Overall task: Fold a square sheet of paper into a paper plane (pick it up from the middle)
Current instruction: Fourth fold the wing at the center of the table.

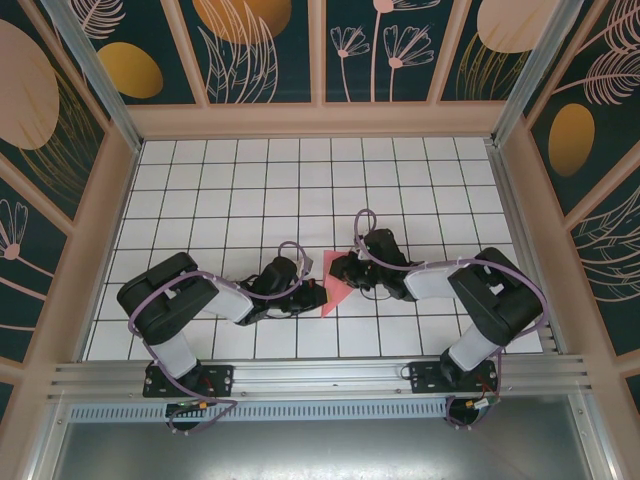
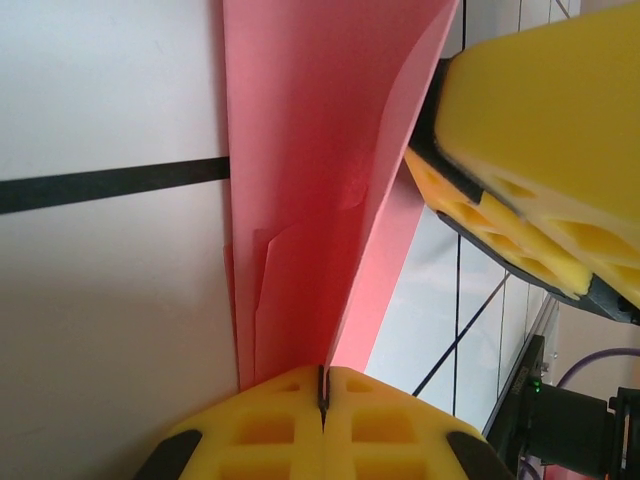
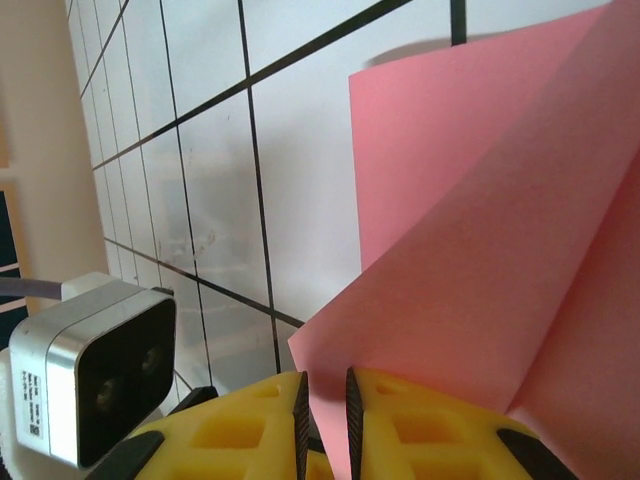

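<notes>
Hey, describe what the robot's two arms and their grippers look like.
The left arm and right arm are chunky glossy black and white segments on black bases, each trailed by a looping purple cable. The left gripper and right gripper have yellow fingers moulded with square pockets and dark inner faces.
</notes>
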Motion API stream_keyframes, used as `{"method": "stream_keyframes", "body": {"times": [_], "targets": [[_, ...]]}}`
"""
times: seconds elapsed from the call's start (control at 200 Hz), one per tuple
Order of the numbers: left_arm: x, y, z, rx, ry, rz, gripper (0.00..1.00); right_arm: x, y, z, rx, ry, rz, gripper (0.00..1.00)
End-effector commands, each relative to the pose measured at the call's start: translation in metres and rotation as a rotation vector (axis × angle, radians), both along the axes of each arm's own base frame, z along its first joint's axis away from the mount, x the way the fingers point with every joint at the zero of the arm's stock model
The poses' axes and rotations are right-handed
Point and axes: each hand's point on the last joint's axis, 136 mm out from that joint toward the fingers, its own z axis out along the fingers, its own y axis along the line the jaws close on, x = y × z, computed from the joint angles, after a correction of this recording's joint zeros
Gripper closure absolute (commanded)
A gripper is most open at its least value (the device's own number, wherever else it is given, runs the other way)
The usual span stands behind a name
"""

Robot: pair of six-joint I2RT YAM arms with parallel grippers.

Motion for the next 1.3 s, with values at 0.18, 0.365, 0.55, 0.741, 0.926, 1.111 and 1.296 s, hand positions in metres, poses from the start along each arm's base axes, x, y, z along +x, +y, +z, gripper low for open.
{"method": "stream_keyframes", "body": {"times": [0.18,0.365,0.55,0.741,0.926,1.111,1.296], "targets": [[-0.024,0.022,-0.045,0.145,0.12,-0.016,1.0,0.005,0.003,-0.014,-0.037,0.007,0.012,0.79],[-0.025,0.024,-0.047,0.154,0.123,-0.014,1.0,0.004,-0.002,-0.024,-0.078,0.022,0.004,0.79],[-0.024,0.027,-0.046,0.177,0.113,-0.017,0.97,0.002,-0.011,-0.041,-0.142,0.062,-0.019,0.8],[-0.025,0.031,-0.039,0.18,0.089,-0.015,0.93,-0.001,-0.017,-0.053,-0.173,0.096,-0.041,0.81],[-0.025,0.029,-0.03,0.161,0.076,-0.027,1.0,-0.002,-0.022,-0.057,-0.186,0.107,-0.069,0.81],[-0.029,0.027,-0.026,0.136,0.081,-0.047,0.91,-0.004,-0.022,-0.058,-0.191,0.115,-0.063,0.81],[-0.031,0.021,-0.012,0.101,0.066,-0.079,0.87,-0.006,-0.021,-0.06,-0.189,0.119,-0.05,0.81]]}}
